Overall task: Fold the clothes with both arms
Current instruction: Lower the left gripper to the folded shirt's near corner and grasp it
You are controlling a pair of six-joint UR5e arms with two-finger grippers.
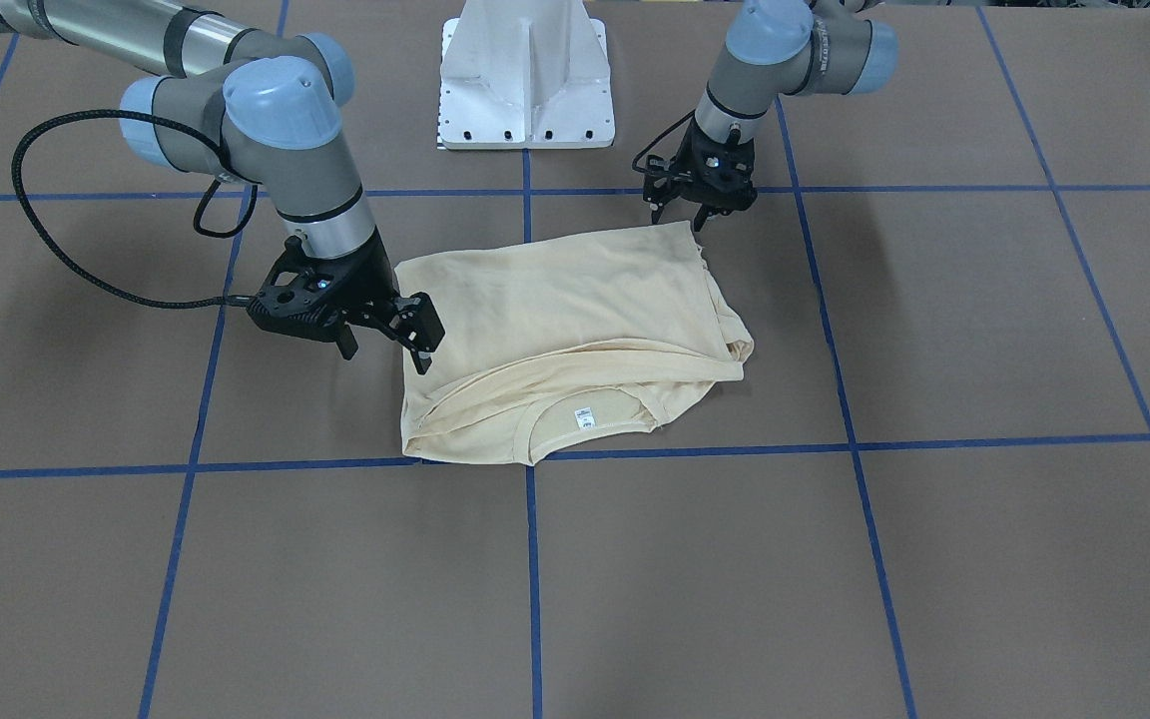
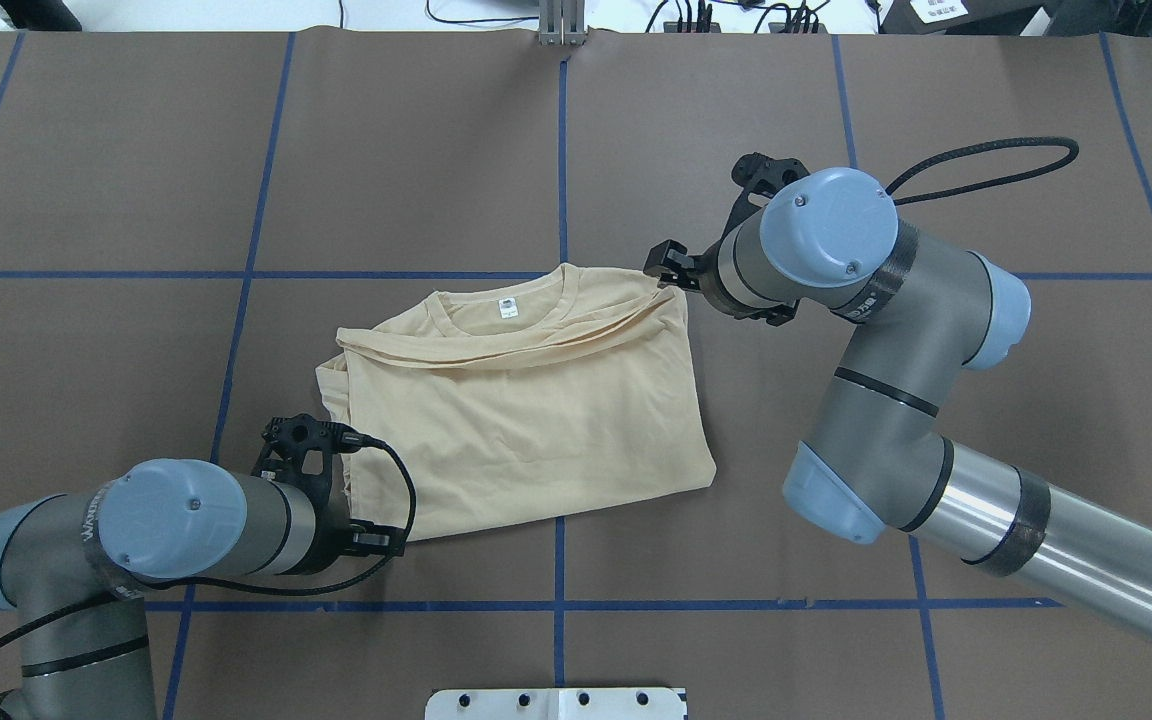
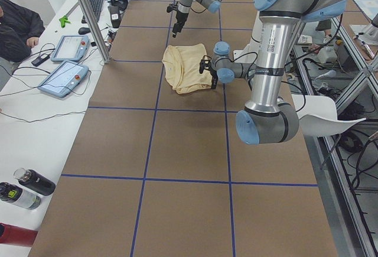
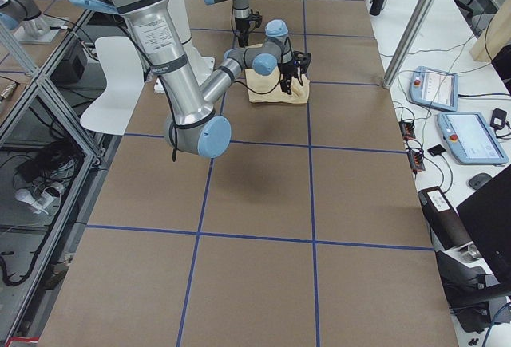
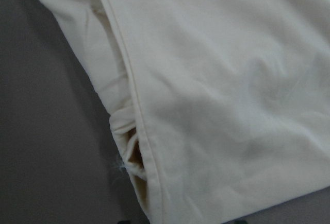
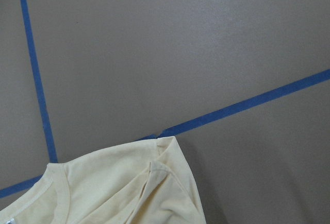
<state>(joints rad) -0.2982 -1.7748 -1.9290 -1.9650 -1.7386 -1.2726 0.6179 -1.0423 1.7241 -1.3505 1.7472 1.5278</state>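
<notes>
The cream shirt (image 1: 565,310) lies folded into a rough rectangle mid-table, print hidden, its collar and white neck label (image 2: 507,308) on the side away from the robot's base. My left gripper (image 1: 680,215) hangs open just above the hem corner nearest the base, holding nothing; the left wrist view is filled by that hem (image 5: 221,90). My right gripper (image 1: 385,345) stands open at the opposite side edge of the shirt, nothing between its fingers. Overhead, the right gripper (image 2: 664,265) sits beside the far shoulder corner. The right wrist view catches only the shirt's collar corner (image 6: 129,188).
The brown table carries a grid of blue tape lines (image 2: 561,180). The white pedestal base (image 1: 525,80) stands at the robot's edge. A side bench holds tablets (image 3: 62,77) and bottles (image 3: 26,189), with a person's sleeve (image 3: 18,26) and a metal post (image 3: 88,15).
</notes>
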